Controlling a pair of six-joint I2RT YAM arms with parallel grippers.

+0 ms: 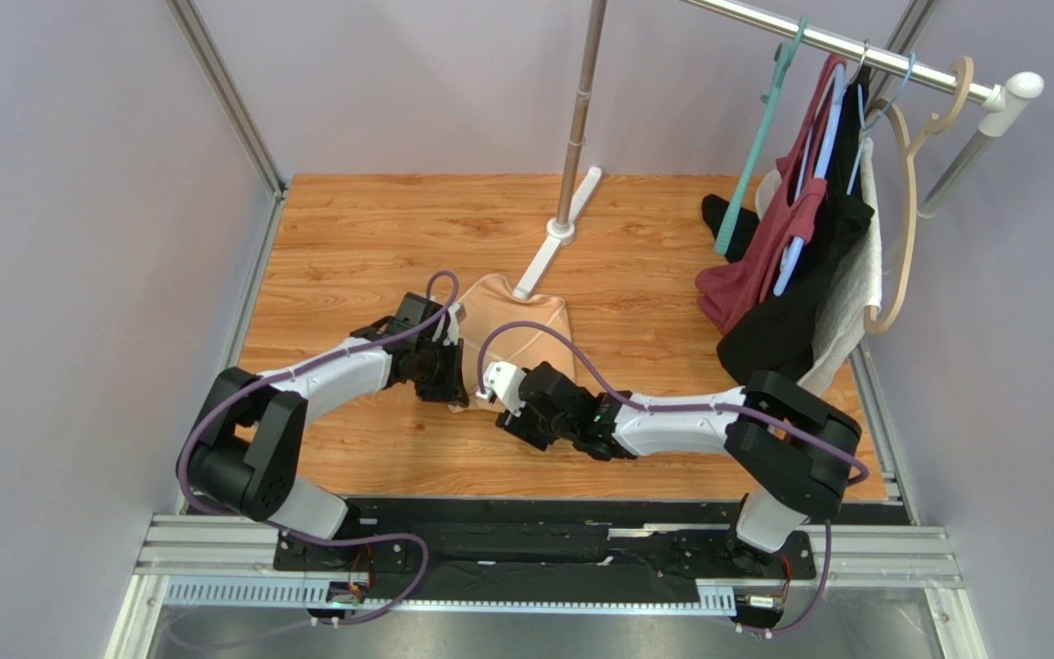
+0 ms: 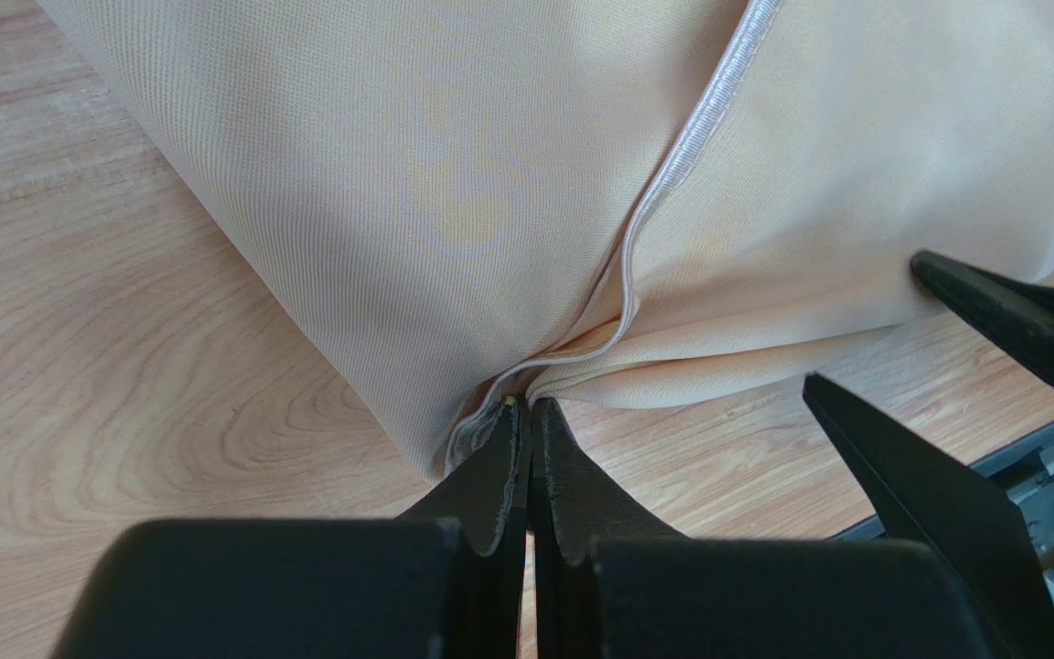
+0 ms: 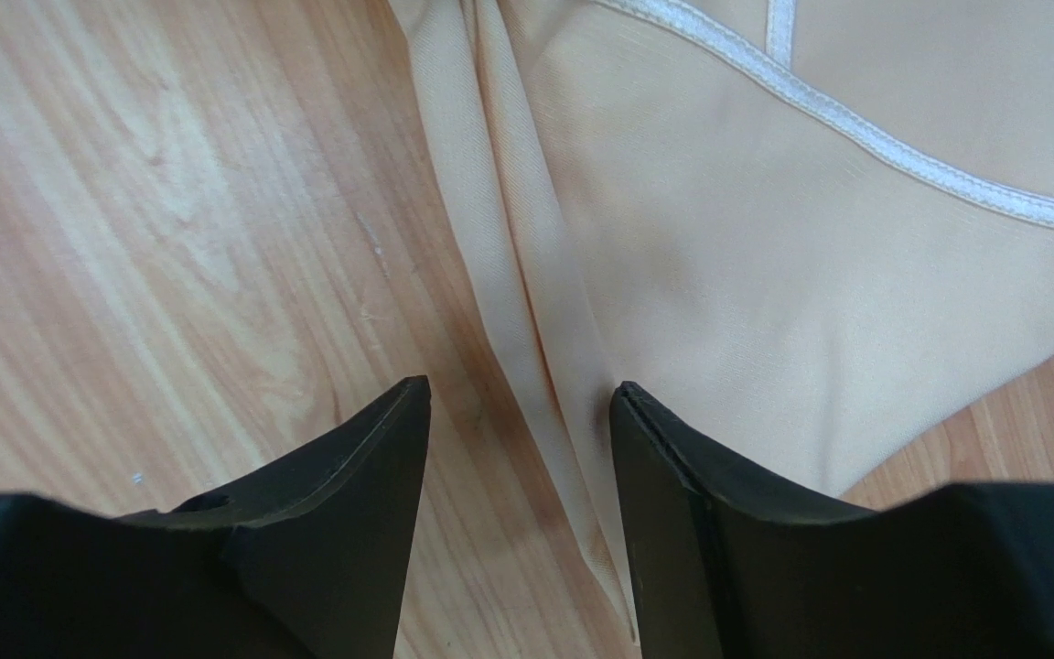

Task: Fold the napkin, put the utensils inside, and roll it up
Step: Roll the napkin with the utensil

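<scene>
One soft peach napkin [image 2: 423, 179], white-hemmed and creased, on woodgrain table [image 1: 354, 234]

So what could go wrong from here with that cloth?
The left end effector pinches only the napkin's hemmed corner tip, so a tug might slip it free. The right end effector stands open over a bunched fold and could grab uneven layers. The pole's white foot reaches the napkin and might snag it.

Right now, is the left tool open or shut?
Shut: the left tool has its tips together, pinching the napkin at its hemmed corner.
</scene>
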